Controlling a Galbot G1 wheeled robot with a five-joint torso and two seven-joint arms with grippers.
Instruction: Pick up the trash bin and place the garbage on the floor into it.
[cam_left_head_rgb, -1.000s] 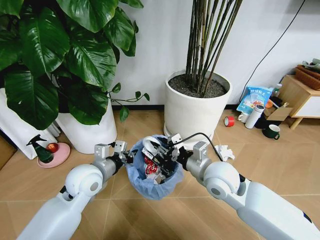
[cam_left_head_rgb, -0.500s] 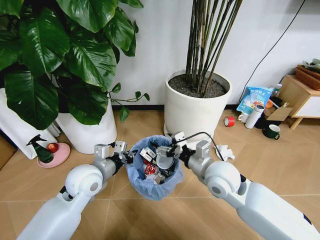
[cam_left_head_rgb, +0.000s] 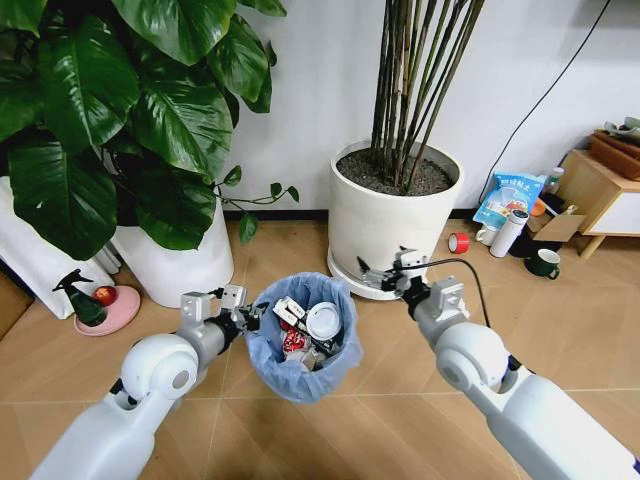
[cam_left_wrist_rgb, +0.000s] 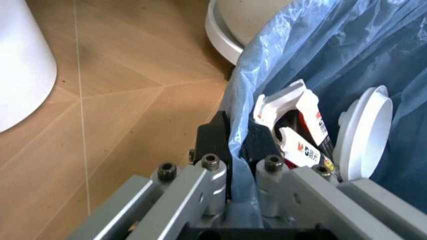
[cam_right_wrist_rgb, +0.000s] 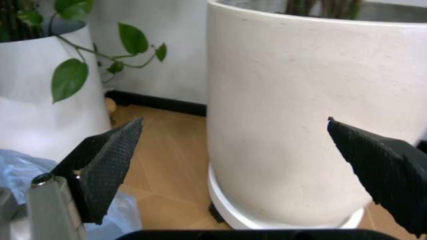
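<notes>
Note that the left gripper (cam_left_wrist_rgb: 237, 142) is clamped on the left rim of the trash bin (cam_left_head_rgb: 301, 375), which hangs above the floor (cam_left_head_rgb: 560, 300) with garbage (cam_left_head_rgb: 322, 322) inside, while the right gripper (cam_left_head_rgb: 385, 277) is spread wide, empty, beside the white plant pot (cam_right_wrist_rgb: 293, 110).

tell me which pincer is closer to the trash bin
Left. The left pincer is clamped on the trash bin rim; the right pincer hangs open, apart from it, by the white plant pot.
</notes>
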